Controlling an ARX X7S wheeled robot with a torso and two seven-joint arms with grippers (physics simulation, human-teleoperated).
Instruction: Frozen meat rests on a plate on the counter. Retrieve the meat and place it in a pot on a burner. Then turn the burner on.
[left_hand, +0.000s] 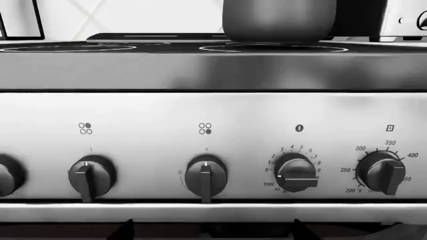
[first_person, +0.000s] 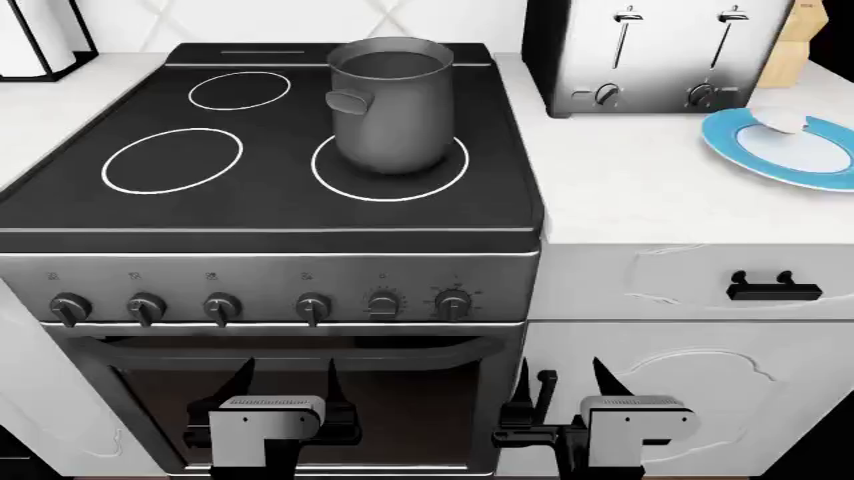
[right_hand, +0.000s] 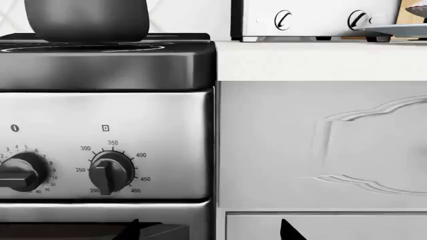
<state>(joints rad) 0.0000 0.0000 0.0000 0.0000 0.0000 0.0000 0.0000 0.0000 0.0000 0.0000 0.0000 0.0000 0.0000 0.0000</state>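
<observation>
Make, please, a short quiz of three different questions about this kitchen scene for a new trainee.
1. True or false: the tall dark grey metal pot stands on the large white-circle burner at the front right of the black glass cooktop.
2. Where is the small pale frozen meat? A: in the pot. B: on the blue-rimmed round plate. C: in a gripper.
3. Fill in: behind the plate, on the white stone counter, stands a chrome ____.

Key: 1 true; 2 B; 3 toaster.
</observation>
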